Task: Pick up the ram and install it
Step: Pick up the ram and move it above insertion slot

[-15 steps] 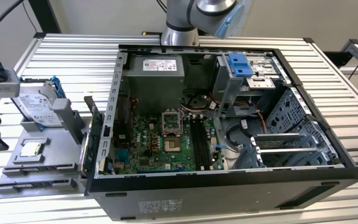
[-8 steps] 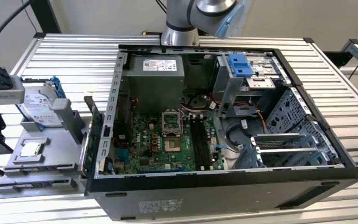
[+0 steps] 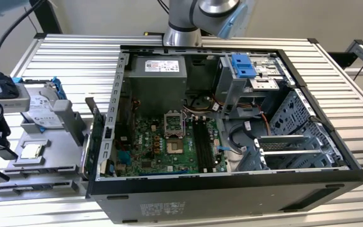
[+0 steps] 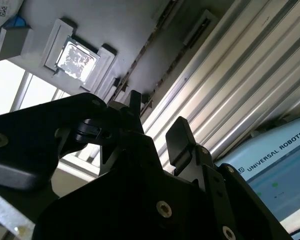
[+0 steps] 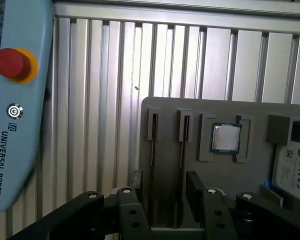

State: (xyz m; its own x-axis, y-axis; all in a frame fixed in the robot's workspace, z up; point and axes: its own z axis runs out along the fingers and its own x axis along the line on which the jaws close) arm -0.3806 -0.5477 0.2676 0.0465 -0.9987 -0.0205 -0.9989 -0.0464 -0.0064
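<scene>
The case (image 3: 232, 203) sits well apart from my fingers (image 5: 195, 190); the work is at the tray (image 5: 270, 112) beneath them. My gripper (image 5: 162, 187) is spread wide and holds nothing. The ram (image 5: 153, 150) stands on edge in the tray's slots, two thin dark sticks seen between the fingers and past their tips. I'd centre on one stick alone, square the fingers to its flat faces, and descend straight so nothing binds.

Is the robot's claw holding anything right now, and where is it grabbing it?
Nothing. The gripper is open, its fingers apart above the gray tray, where a ram stick stands in its slot.
</scene>
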